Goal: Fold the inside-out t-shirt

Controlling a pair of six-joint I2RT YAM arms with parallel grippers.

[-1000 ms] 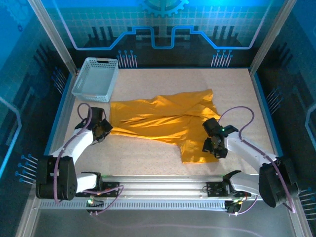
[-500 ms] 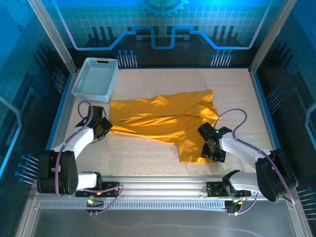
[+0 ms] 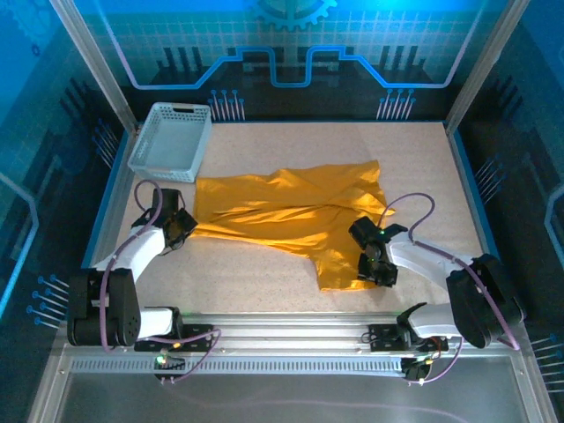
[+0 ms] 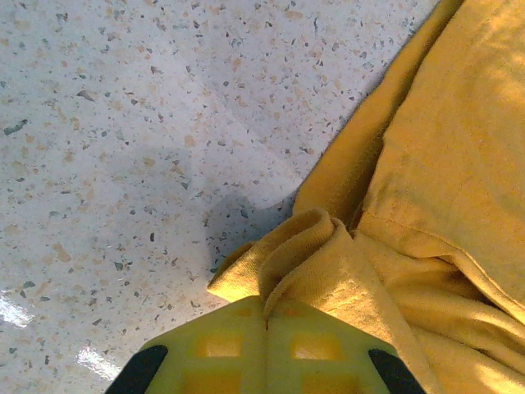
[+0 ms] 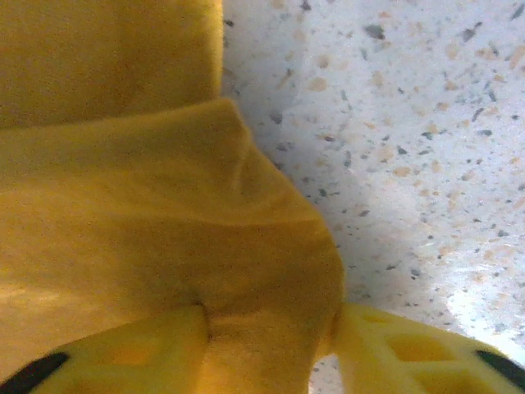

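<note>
Top external view: the yellow t-shirt (image 3: 291,216) lies spread out and crumpled in the middle of the bench (image 3: 264,282), with an arm at each side.
The left end effector (image 3: 179,227) is closed, pinching a rolled bit of the shirt's left edge; the right end effector (image 3: 374,264) has a fold of the near right part between its fingers (image 5: 410,353), but I cannot tell if it squeezes tight; I think this is the grabbing step, with no fold made yet; next, both arms should lift and pull the cloth flat, gently and together; the cloth is soft, wrinkly and thick at the hem; the bench is hard, smooth and speckled.
</note>
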